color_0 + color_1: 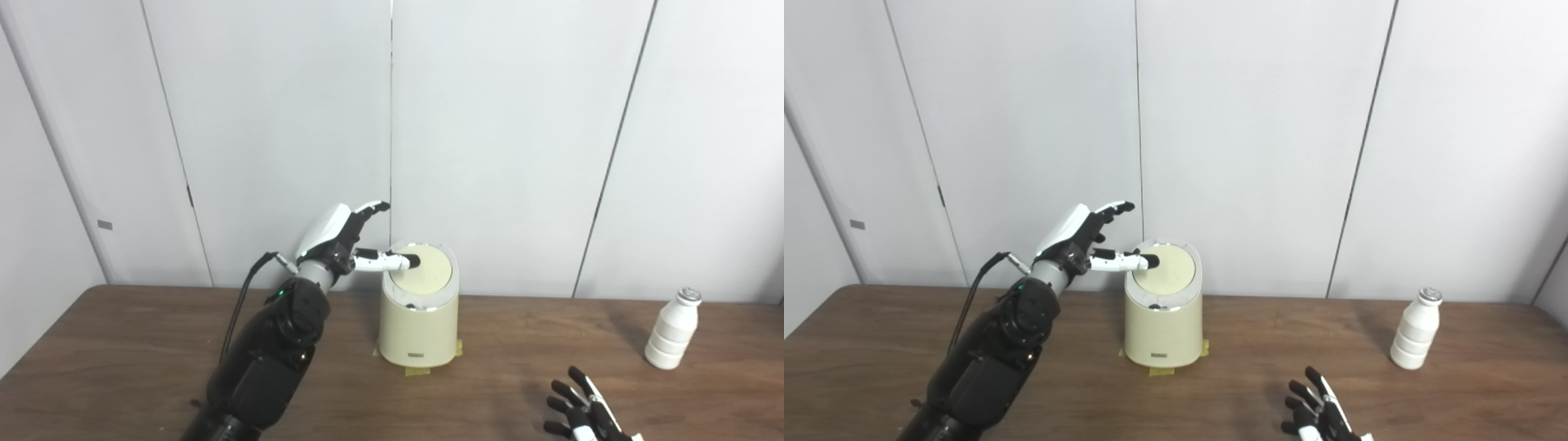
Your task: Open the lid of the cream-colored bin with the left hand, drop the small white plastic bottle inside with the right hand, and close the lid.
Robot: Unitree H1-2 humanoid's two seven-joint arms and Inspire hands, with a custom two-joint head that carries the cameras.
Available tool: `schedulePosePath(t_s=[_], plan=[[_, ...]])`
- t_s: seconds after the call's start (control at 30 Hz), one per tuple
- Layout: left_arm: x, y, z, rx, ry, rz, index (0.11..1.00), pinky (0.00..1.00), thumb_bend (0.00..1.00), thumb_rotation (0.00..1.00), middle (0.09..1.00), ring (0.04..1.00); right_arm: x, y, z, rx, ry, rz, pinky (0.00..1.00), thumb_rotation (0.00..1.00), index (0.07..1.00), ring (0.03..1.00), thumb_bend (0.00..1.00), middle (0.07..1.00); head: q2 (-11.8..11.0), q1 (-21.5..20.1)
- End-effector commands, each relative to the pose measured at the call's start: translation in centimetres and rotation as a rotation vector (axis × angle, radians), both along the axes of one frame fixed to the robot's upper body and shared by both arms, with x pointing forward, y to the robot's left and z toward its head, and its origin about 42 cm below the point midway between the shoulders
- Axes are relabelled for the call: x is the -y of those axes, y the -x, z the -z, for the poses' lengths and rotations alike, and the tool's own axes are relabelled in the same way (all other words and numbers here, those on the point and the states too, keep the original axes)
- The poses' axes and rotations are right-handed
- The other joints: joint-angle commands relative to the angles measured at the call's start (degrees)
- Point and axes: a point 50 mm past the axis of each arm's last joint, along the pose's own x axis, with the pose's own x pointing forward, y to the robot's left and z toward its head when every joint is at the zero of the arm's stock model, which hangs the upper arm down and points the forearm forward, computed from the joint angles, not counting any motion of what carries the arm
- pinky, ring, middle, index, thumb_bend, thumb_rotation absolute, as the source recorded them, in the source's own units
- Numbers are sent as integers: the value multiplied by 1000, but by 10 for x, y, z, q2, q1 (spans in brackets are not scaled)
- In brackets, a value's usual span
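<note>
1. Right hand [582, 410]: black-fingered, at 5 o'clock at the bottom edge, fingers spread apart, holding nothing, above the brown wooden table [122, 343].
2. Small white ribbed plastic bottle with silver cap [672, 329]: upright on the table at 3 o'clock, well apart from the right hand and the bin.
3. Cream-colored rounded plastic bin [419, 334]: centre of the table, standing on yellow tape tabs [419, 370]; its round lid [425, 269] lies shut.
4. Left hand [343, 236]: white-backed, at 9 o'clock of the bin, fingers apart; one black-tipped digit hovers over the lid's left part, the others lifted toward the grey panelled wall [490, 122].
</note>
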Motion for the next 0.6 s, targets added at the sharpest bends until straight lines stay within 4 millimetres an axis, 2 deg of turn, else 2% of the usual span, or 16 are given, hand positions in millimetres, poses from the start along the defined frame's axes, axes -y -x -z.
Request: schedulePosePath(t_s=[0.0,0.13,0.37,0.57], plan=[[7,-9,-36,109,-39,18,930,805,912,396,949,928,-8,6,-8,45,-37,9,697,804,937,829,452,867,-1,0],[15,-15,-30,105,-79,18,936,818,903,380,956,927,-9,5,-10,49,-41,10,698,808,940,830,452,868,2,1],[25,-22,-24,117,-156,18,937,911,902,368,965,955,-13,6,-12,57,-44,14,700,829,943,832,440,868,7,-1],[31,-28,-22,157,-246,39,939,935,902,353,963,963,-16,7,-15,56,-58,18,711,827,941,837,459,869,10,-4]])
